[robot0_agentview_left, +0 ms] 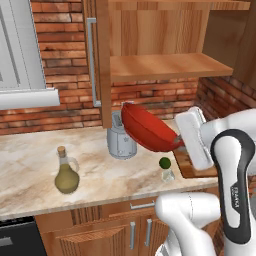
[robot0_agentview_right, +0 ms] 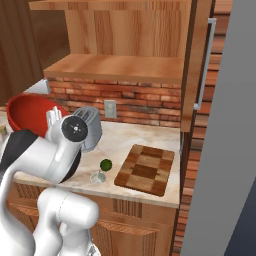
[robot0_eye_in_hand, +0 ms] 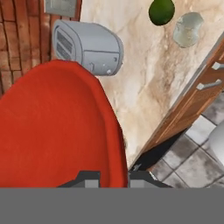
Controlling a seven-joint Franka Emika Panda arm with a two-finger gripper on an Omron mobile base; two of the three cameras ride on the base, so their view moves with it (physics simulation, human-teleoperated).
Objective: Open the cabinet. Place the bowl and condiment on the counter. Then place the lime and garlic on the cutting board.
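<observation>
The gripper (robot0_agentview_left: 176, 142) is clamped on the rim of the red bowl (robot0_agentview_left: 145, 129), held tilted above the counter (robot0_agentview_left: 30, 160) beside the toaster (robot0_agentview_left: 120, 140); it should be levelled and lowered onto bare marble clear of the lime (robot0_agentview_left: 165, 162), garlic (robot0_agentview_left: 168, 174) and bottle (robot0_agentview_left: 66, 172).

One red bowl (robot0_agentview_left: 147, 129), one olive-green condiment bottle (robot0_agentview_left: 66, 172), one lime (robot0_agentview_left: 165, 162), one garlic bulb (robot0_agentview_left: 168, 175) and one grey toaster (robot0_agentview_left: 120, 139) are out, beside one checkered cutting board (robot0_agentview_right: 146, 169) and two open cabinet doors (robot0_agentview_left: 100, 60).
</observation>
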